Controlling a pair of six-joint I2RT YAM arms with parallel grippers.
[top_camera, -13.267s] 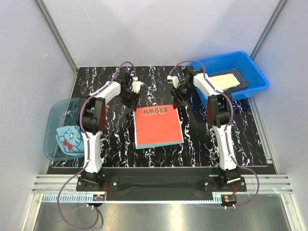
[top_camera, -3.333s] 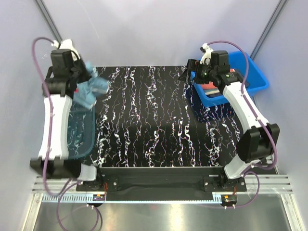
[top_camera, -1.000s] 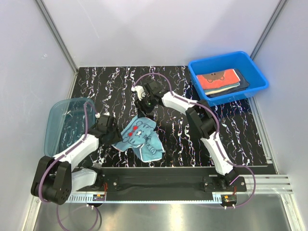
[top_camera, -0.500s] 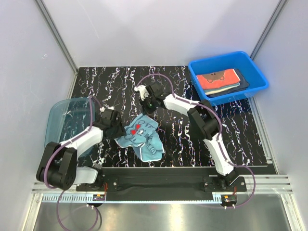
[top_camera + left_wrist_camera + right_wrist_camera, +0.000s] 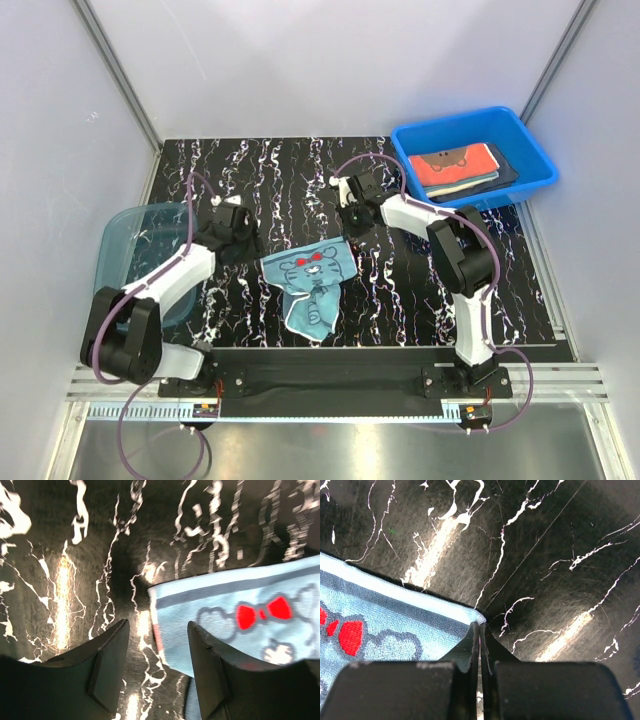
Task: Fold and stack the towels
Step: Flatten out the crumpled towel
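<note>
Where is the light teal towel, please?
Top view: the light teal towel lies centrally on the table, its far right corner pinched by the right hand.

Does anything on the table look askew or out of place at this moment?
Yes. The light teal towel lies skewed and only half spread: its near part trails off in a rumpled strip. The right fingers pinch its far right corner; the left fingers stand open at its left corner.
</note>
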